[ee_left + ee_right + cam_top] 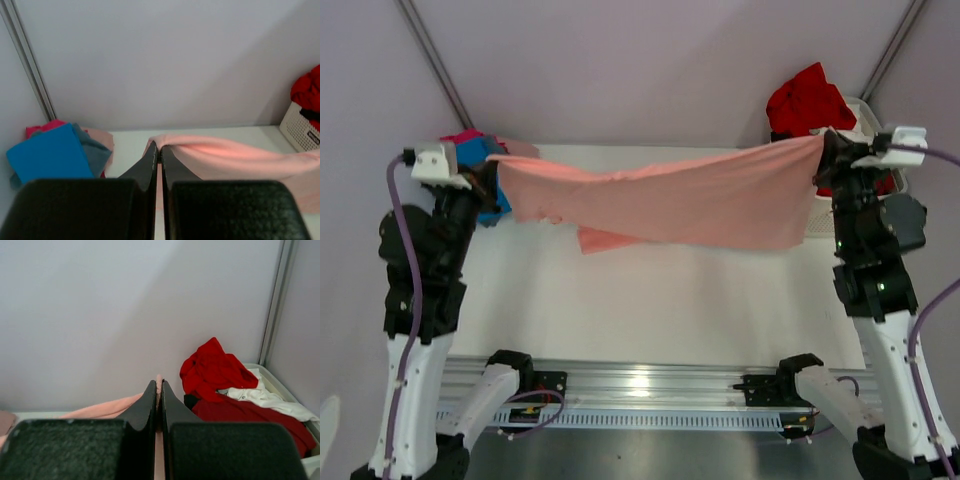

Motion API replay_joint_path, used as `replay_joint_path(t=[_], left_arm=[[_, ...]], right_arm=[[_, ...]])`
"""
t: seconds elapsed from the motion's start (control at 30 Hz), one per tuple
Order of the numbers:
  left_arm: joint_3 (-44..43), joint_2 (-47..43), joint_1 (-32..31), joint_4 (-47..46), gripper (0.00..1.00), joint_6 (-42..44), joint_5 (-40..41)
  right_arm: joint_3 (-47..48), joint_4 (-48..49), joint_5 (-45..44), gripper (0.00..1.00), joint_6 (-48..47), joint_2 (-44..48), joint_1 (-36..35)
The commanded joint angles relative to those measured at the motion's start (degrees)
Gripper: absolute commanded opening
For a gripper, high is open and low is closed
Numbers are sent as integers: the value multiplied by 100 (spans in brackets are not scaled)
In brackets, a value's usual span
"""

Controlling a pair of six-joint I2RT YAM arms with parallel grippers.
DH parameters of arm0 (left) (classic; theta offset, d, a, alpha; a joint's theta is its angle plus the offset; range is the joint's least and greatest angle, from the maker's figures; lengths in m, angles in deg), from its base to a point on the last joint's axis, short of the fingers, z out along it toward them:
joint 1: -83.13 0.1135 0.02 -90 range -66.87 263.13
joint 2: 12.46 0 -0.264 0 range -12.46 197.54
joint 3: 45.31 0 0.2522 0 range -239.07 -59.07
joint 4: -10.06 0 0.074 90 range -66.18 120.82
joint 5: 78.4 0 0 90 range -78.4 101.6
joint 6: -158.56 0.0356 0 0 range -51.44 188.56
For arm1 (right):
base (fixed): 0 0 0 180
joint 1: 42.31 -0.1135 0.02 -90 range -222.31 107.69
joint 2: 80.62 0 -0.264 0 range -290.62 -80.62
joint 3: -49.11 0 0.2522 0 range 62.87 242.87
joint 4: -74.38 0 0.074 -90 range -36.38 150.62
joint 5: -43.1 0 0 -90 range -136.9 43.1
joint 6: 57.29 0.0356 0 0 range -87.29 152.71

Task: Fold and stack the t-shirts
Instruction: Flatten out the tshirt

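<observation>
The salmon-pink t-shirt hangs stretched in the air above the desk, held at its two ends; the cloth sags in the middle, and a loose flap droops lowest left of centre, though whether it brushes the desk I cannot tell. The left end effector is pressed together on the shirt's left end; in the left wrist view its fingers meet with a fold of pink cloth pinched at the tips. The right end effector is likewise pressed together on the right end, a thin strip of pink showing between its tips in the right wrist view.

At the far left corner of the desk lies a small pile: a blue shirt on top, a magenta shirt behind it, a grey shirt beside it and a pale pink shirt at its right edge. At the far right corner stands a white laundry basket; a red shirt is heaped in it, with a white shirt lying crumpled among the red.
</observation>
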Motion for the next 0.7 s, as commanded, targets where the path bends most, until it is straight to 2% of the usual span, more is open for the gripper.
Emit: replay_joint_path(t=[0.0,0.03,0.1,0.27,0.43,0.6,0.67], left_arm=[[958,-1116,-74,-817,0,-110,163],[1228,-1693,-74,-914,0,-84,101],[1388,-2128,-65,-1073,0,-49,205],[627,-2489,-74,-616,0,566,381],[-114,-2394,-74,-773,0,1119,584],[-132,-1964,-74,-1441,0,1191,988],[-167,-1613,-65,-1408,0,1103,971]], right_arm=[[-357,491,-532,0,-575,1020,-282],[-366,411,-638,0,-645,1170,-343],[-375,358,-858,0,-952,1434,-537],[-287,533,-868,0,-1392,1874,-774],[-295,990,-463,0,-1788,1989,-871],[-970,1316,-945,0,-2008,1963,-1056],[-1217,1316,-1270,0,-1982,1849,-1056]])
